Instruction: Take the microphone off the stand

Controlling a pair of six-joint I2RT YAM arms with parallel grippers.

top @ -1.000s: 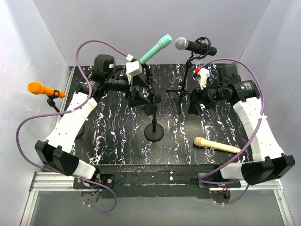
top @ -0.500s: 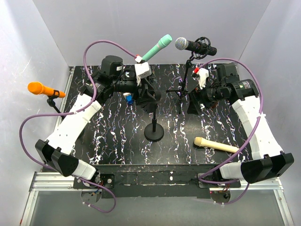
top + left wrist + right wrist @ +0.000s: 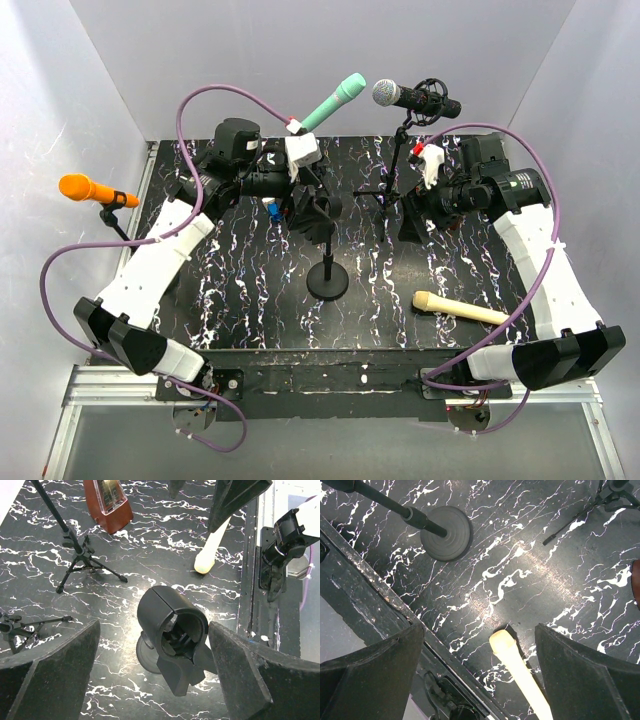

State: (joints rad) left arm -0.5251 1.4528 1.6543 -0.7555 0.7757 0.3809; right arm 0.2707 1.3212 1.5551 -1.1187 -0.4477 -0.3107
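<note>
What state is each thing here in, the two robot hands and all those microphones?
Clip: empty.
Left hand: open, straddling the clip.
Right hand: open, holding nothing.
Cream microphone: lying flat on the table.
Silver-headed microphone: mounted, roughly level.
Orange microphone: mounted, roughly level.
Teal microphone: raised and tilted; its mount is hidden.

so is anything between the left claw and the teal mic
The open left claw straddles the black clip of the round-base stand, which looks empty. The teal mic is outside that wrist view, so the claw isn't aimed at it.
</note>
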